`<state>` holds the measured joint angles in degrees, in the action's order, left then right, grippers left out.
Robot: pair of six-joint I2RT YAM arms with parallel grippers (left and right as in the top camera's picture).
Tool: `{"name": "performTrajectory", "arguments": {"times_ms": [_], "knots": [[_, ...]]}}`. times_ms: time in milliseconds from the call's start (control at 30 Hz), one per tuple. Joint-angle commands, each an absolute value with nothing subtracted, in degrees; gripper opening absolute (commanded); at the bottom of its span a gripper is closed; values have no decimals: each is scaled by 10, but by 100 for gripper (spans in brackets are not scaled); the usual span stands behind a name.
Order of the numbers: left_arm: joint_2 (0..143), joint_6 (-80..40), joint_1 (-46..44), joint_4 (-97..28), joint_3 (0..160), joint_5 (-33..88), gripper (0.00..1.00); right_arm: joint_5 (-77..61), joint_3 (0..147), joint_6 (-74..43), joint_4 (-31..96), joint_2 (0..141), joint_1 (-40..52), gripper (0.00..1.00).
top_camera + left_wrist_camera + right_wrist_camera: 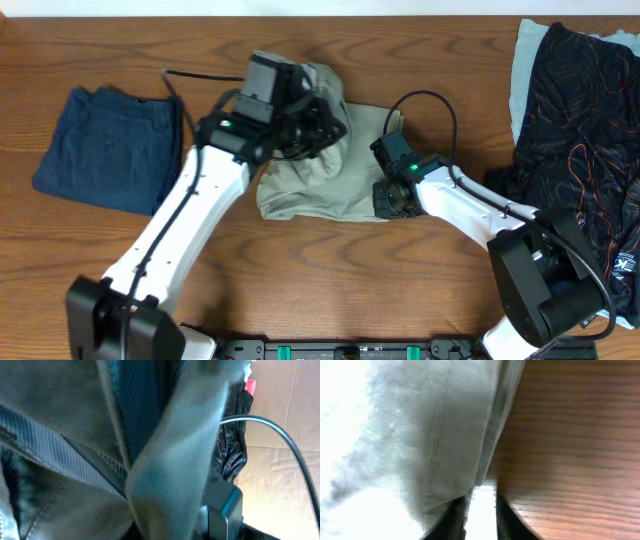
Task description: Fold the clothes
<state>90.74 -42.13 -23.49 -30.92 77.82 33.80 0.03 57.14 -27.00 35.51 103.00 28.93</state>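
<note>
The khaki-beige shorts (320, 190) lie in the middle of the wooden table (330, 290). My left gripper (315, 125) is shut on their far part and holds it bunched up above the rest. In the left wrist view the cloth (165, 460) fills most of the frame, its blue striped inner waistband (142, 405) showing, and hides the jaws (170, 530). My right gripper (387, 198) sits low at the shorts' near right corner. In the right wrist view its fingers (480, 515) are nearly closed on the edge of the cloth (430, 435).
A folded dark blue garment (105, 150) lies at the left. A heap of dark patterned clothes (590, 110) and a pale garment (525, 60) lies at the right edge. A black cable (430, 100) loops over the right arm.
</note>
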Motion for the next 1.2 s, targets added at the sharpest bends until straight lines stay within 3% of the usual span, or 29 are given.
{"name": "performTrajectory", "arguments": {"times_ms": [0, 33, 67, 300, 467, 567, 767, 867, 1033, 1167], "knots": [[914, -438, -257, -286, 796, 338, 28, -39, 540, -275, 369, 1061, 295, 40], [914, -438, -259, -279, 796, 338, 36, -39, 541, -267, 372, 1061, 291, 49], [914, -437, -258, -276, 796, 338, 42, -35, 542, -258, 379, 1060, 284, 53], [913, -351, -201, -304, 796, 329, 43, 29, 576, -257, 474, 1037, 196, 56], [915, -272, -143, -376, 796, 190, 53, 21, 610, -248, 524, 983, 123, 59], [923, -226, -118, -397, 796, 113, 65, -26, 618, -205, 525, 940, 104, 59], [963, -180, -94, -398, 795, 109, 75, -168, 618, -116, 500, 882, 121, 58], [994, -160, -95, -398, 795, 116, 82, -176, 617, -120, 498, 883, 138, 57], [1053, -122, -94, -395, 795, 152, 87, -176, 611, -122, 484, 895, 158, 55], [1098, -113, -94, -387, 795, 166, 89, -169, 601, -131, 443, 921, 172, 46]]}}
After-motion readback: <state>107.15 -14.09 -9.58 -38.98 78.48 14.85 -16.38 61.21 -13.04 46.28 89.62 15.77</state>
